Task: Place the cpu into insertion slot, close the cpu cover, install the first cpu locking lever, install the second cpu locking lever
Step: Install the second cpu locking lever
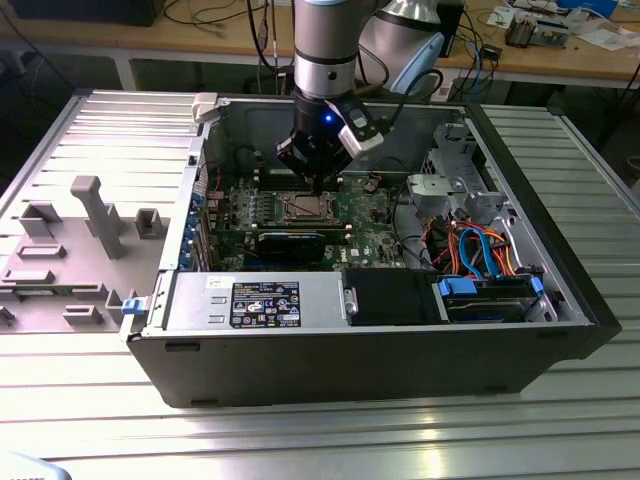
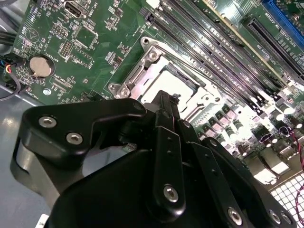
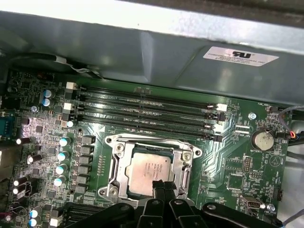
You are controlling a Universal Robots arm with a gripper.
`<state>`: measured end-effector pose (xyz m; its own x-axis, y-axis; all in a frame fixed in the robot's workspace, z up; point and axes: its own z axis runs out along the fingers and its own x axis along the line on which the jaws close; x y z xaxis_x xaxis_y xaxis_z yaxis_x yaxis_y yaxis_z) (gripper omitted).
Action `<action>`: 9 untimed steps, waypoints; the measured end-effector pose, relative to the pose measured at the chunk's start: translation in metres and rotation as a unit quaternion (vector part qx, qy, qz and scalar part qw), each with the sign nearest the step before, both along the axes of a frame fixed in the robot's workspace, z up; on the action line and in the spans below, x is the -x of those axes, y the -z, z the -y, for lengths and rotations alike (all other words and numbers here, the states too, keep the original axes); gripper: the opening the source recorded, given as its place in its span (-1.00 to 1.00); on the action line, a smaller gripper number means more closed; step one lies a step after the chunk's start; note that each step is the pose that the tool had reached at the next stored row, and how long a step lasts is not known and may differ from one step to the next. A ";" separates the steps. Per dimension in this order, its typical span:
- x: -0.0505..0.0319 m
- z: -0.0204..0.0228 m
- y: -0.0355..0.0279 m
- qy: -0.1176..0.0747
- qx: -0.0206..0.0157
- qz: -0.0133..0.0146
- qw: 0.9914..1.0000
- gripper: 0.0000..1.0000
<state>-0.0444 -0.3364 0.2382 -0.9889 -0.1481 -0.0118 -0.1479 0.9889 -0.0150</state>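
An open computer case [image 1: 380, 350] lies on its side on a ribbed metal worktop [image 1: 330, 430], and the green motherboard [image 1: 370, 215] covers its floor, with a long black graphics card [image 1: 292, 240] along the board's nearer edge in the exterior view. The arm reaches down into the case and holds the gripper [image 1: 320, 185] just above the socket near the board's middle. In the first wrist view the cpu [image 3: 151, 172] sits flat in the socket, its dull silver top showing through the square window of the cpu cover [image 3: 151, 145], which appears to lie down around it. The fingers [image 3: 160, 187] come to a narrow point at the chip's nearer edge; they look drawn together with nothing between them, touching or almost touching the metal. From here the risk appears to be a sideways slip: a tip pressing off-centre could skate off the cover, scratch the chip, or strike the memory slots [image 3: 147, 111] just beside the socket.
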 end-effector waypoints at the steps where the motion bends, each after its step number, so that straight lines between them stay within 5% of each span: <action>1: 0.0000 0.0001 0.0001 0.000 0.000 0.000 1.000 -0.79; 9: 0.0000 0.0056 0.0001 0.000 0.000 0.000 1.000 -0.79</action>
<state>-0.0444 -0.3420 0.2381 -0.9889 -0.1481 -0.0119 -0.1479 0.9889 -0.0149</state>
